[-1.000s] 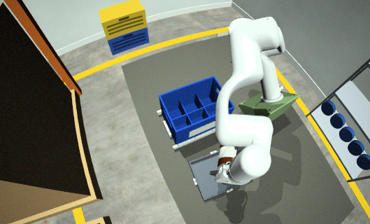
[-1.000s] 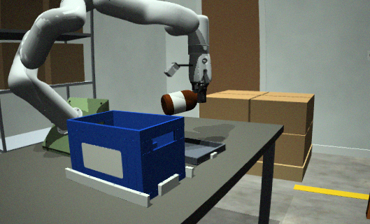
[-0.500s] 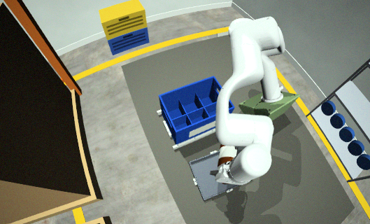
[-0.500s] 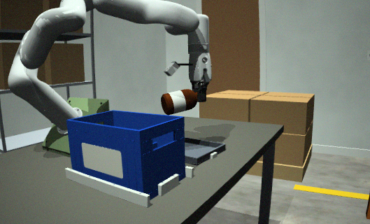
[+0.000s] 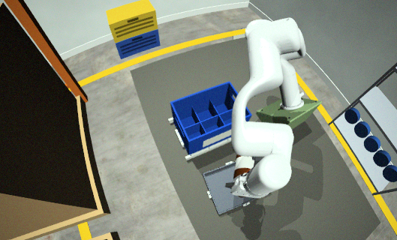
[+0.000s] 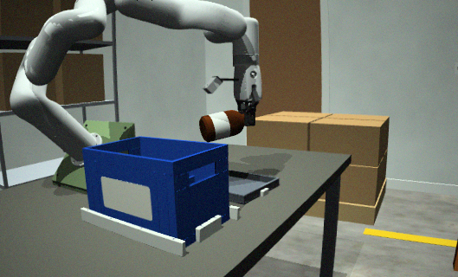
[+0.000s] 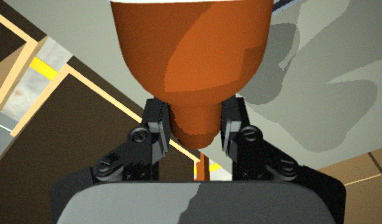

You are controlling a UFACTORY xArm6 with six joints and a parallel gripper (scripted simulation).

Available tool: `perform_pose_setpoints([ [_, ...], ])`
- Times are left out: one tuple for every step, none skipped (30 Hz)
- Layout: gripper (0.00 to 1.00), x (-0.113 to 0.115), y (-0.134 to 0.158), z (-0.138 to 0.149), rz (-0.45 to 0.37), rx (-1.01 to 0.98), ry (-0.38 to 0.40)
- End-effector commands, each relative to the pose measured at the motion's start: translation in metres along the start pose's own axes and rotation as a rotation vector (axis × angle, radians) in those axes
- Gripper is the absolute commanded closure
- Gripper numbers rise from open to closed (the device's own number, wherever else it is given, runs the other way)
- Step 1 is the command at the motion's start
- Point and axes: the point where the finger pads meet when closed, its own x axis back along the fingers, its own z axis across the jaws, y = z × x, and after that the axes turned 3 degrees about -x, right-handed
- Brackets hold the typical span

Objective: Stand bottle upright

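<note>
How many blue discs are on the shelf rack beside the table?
5. The blue discs sit in one row on the rack's lower shelf in the top view. Others may sit beyond the picture's edge.

Brown bottle (image 6: 220, 125) sideways above tray (image 6: 248, 185)

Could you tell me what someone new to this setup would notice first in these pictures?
First, the brown bottle hanging nearly sideways in the air, pinched at its neck by the gripper, whose jaws are shut on it, high above the grey tray. Next, the bright blue crate with its dividers, standing on the dark table beside the tray.
</note>
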Motion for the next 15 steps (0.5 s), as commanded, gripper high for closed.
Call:
perform_pose_setpoints([
  [1.00, 0.0024, 0.0009, -0.0006, -0.005, -0.001, -0.001],
  [1.00, 0.0024, 0.0009, -0.0006, -0.005, -0.001, -0.001],
  [1.00, 0.0024, 0.0009, -0.0006, -0.005, -0.001, -0.001],
  [1.00, 0.0024, 0.0009, -0.0006, -0.005, -0.001, -0.001],
  [1.00, 0.0024, 0.0009, -0.0006, -0.005, -0.002, -0.001],
  [1.00, 0.0024, 0.0009, -0.0006, -0.005, -0.004, -0.001],
  [1.00, 0.0024, 0.0009, -0.0006, -0.005, -0.006, -0.001],
  [1.00, 0.0024, 0.0009, -0.0006, -0.005, -0.011, -0.001],
  [1.00, 0.0024, 0.0009, -0.0006, -0.005, -0.016, -0.001],
  [1.00, 0.0024, 0.0009, -0.0006, -0.005, -0.024, 0.000],
  [1.00, 0.0024, 0.0009, -0.0006, -0.005, -0.033, 0.000],
  [1.00, 0.0024, 0.0009, -0.0006, -0.005, -0.033, 0.000],
  [1.00, 0.0024, 0.0009, -0.0006, -0.005, -0.033, 0.000],
  [1.00, 0.0024, 0.0009, -0.0006, -0.005, -0.044, 0.000],
  [1.00, 0.0024, 0.0009, -0.0006, -0.005, -0.056, 0.000],
])
